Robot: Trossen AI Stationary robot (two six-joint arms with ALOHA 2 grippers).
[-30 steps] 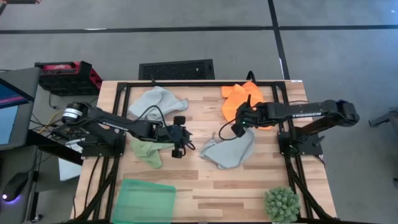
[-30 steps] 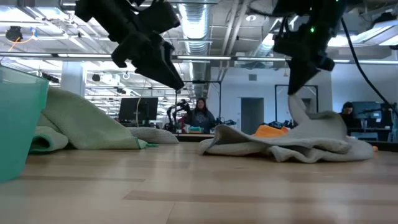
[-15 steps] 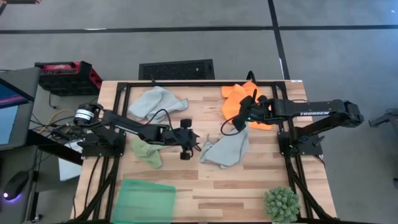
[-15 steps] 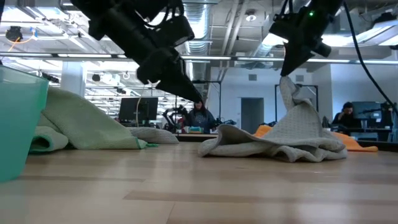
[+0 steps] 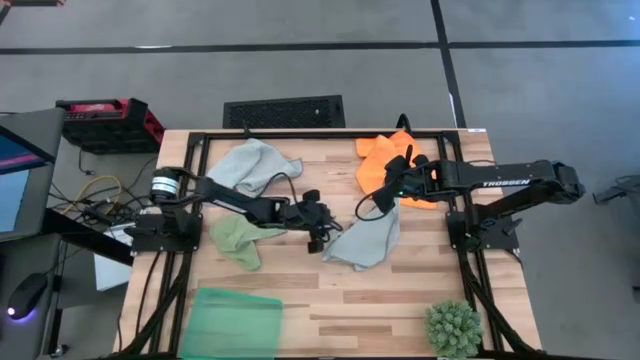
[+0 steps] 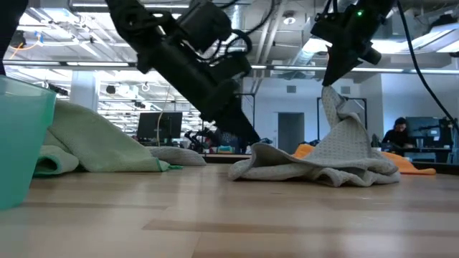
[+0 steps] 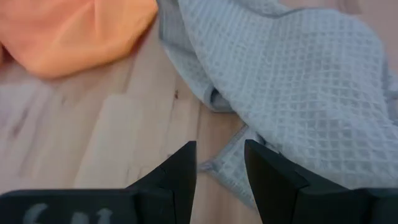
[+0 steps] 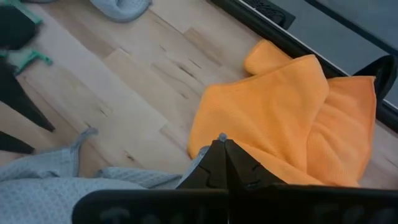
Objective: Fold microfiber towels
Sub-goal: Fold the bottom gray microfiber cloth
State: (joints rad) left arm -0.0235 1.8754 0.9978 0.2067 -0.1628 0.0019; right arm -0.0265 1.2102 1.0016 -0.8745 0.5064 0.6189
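My right gripper (image 6: 331,80) pinched the grey-blue towel's (image 5: 368,240) corner at frame centre; my left gripper (image 7: 219,163) hovered spread beside its edge.

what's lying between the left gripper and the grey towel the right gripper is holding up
Nothing: the left wrist view shows a corner of the grey towel right between the open left gripper's jaws.

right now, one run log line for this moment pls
stage: spreading grey towel | right gripper: shut on grey towel corner, lifted | left gripper: open, low at towel's free corner, not gripping | orange towel: behind, untouched
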